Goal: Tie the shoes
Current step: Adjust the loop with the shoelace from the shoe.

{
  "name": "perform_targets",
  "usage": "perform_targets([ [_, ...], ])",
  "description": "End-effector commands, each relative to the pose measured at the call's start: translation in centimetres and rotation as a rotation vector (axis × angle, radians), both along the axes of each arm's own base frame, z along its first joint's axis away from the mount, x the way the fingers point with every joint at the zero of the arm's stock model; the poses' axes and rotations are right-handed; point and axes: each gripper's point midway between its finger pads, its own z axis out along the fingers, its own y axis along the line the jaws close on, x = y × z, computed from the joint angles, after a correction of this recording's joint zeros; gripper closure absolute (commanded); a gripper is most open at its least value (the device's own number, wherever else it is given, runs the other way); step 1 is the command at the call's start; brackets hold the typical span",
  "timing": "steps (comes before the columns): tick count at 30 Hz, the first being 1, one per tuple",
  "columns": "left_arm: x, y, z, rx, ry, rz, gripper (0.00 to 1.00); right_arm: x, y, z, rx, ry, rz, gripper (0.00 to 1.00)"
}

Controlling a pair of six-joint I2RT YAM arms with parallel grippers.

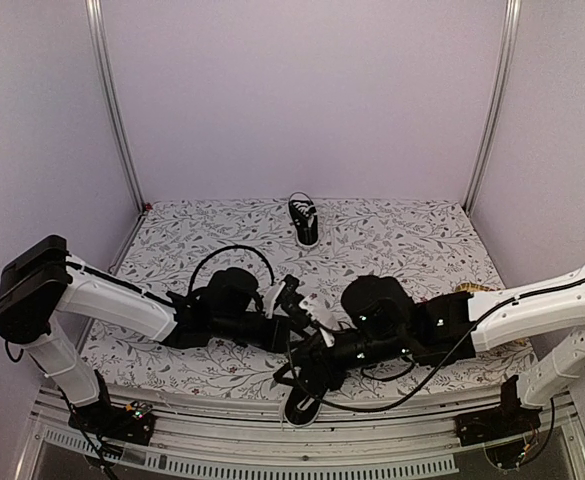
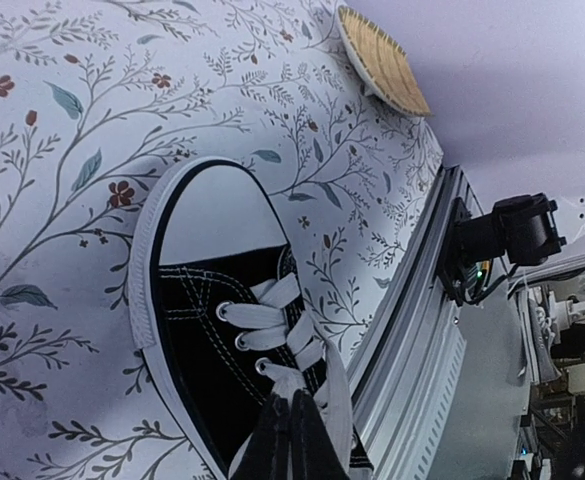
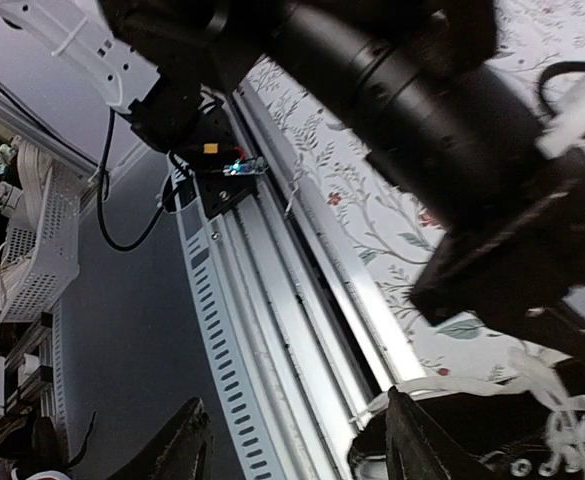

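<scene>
Shoe [image 1: 300, 408] mostly hidden under arms [image 1: 372, 340]; left tool [image 2: 290, 420] shut over laces [image 2: 272, 330], grip unclear; right tool [image 3: 302, 440] part open, empty.

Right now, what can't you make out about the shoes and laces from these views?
- Top view: near shoe mostly under the right arm; only one end shows.
- Top view: far shoe too small to read its laces.
- Left wrist: left gripper shut; its fingers hide whether a lace is pinched; heel cut off by the bottom edge.
- Right wrist: blurred left arm blocks most of the view; shoe cut off at the bottom, knot unreadable.
</scene>
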Motion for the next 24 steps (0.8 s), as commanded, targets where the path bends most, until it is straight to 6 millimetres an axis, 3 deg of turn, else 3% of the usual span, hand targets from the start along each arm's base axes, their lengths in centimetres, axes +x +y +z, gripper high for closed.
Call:
perform_targets([
  [1, -0.5, -0.6, 0.9, -0.02, -0.023, -0.032, 1.0, 4.4, -4.6, -0.3, -0.039, -0.088, -0.092, 0.4],
  [3, -0.4, -0.7, 0.9, -0.021, -0.022, -0.032, 1.0, 5.8, -5.8, -1.0, -0.053, -0.103, -0.104, 0.4],
  [6, -0.3, -1.0, 0.9, -0.023, -0.021, -0.036, 1.0, 6.4, -6.3, -2.1, -0.077, -0.123, -0.077, 0.42],
  [20, -0.4, -1.1, 0.8, -0.017, -0.012, -0.039, 1.0, 6.8, -4.0, -6.2, -0.131, -0.151, 0.017, 0.49],
  [24, -0.4, -1.1, 0.7, -0.016, -0.011, -0.039, 1.0, 7.4, -3.7, -7.4, -0.159, -0.16, 0.006, 0.56],
])
